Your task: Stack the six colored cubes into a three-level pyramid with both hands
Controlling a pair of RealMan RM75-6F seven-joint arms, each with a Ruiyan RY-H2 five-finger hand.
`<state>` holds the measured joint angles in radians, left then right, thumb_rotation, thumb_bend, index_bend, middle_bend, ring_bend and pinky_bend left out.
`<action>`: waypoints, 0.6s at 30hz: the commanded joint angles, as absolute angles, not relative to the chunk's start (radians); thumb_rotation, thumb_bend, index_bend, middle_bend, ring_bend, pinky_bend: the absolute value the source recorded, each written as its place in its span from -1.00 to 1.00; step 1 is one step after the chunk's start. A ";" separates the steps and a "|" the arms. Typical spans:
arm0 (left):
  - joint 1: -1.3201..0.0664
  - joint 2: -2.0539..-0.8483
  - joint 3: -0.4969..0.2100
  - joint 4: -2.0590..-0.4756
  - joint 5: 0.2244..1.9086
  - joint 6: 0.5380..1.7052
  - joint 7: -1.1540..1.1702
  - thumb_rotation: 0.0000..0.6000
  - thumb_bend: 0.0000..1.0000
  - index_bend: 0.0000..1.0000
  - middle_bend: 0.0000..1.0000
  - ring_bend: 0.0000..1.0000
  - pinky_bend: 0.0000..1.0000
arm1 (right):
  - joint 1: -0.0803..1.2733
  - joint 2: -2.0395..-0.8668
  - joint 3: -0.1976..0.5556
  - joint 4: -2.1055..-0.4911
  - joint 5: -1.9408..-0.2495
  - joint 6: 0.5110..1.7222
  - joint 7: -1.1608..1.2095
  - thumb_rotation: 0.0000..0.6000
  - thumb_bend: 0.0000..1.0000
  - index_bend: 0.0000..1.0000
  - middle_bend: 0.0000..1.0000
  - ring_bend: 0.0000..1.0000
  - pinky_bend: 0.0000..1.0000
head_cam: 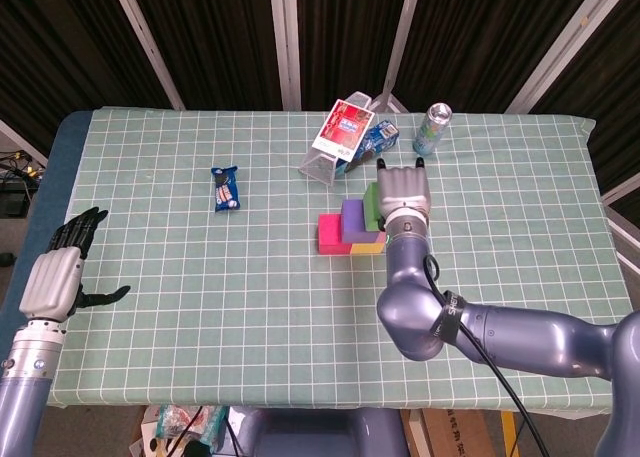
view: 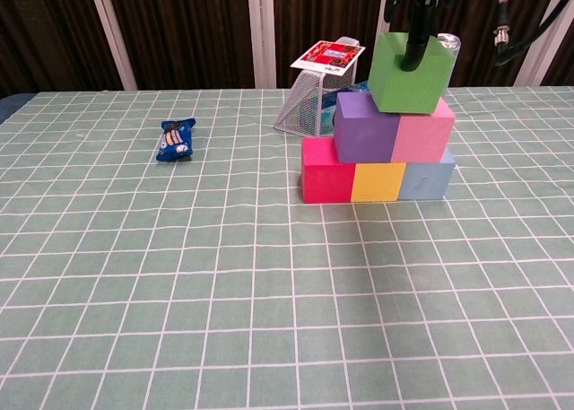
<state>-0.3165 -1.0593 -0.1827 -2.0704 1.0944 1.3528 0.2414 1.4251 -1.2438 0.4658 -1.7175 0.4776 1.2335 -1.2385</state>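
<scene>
A red cube (view: 326,170), a yellow cube (view: 378,180) and a light blue cube (view: 427,178) form the bottom row. On them sit a purple cube (view: 366,127) and a pink cube (view: 425,135). A green cube (view: 408,73) rests, slightly tilted, on top of those two, and my right hand (head_cam: 402,189) grips it from above; a dark finger (view: 416,35) lies on its front face. In the head view the green cube (head_cam: 371,206) shows at the hand's left edge. My left hand (head_cam: 62,268) hovers open at the table's left edge, far from the stack.
A blue snack packet (view: 175,139) lies to the left. Behind the stack stand a clear box with a red card (head_cam: 339,139), a small blue carton (head_cam: 380,135) and a drink can (head_cam: 433,127). The green gridded tablecloth (view: 269,302) covers the table.
</scene>
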 commanded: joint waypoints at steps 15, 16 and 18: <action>-0.318 -1.056 -0.185 -2.066 1.088 1.349 0.232 1.00 -0.78 -1.00 -1.00 -1.00 -0.98 | 1.414 -1.275 0.497 -1.693 0.482 1.258 -1.280 1.00 -0.36 -0.87 -0.20 -0.44 -1.00; -0.318 -1.056 -0.185 -2.066 1.087 1.349 0.232 1.00 -0.78 -1.00 -1.00 -1.00 -0.98 | 1.413 -1.276 0.498 -1.693 0.482 1.259 -1.281 1.00 -0.36 -0.87 -0.20 -0.44 -1.00; -0.319 -1.057 -0.184 -2.065 1.086 1.348 0.233 1.00 -0.78 -1.00 -1.00 -1.00 -0.98 | 1.410 -1.278 0.500 -1.692 0.480 1.262 -1.285 1.00 -0.36 -0.87 -0.20 -0.44 -1.00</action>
<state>-0.3186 -1.0568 -0.1840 -2.0651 1.0860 1.3480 0.2328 1.4109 -1.2774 0.4997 -1.6919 0.4807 1.2614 -1.2851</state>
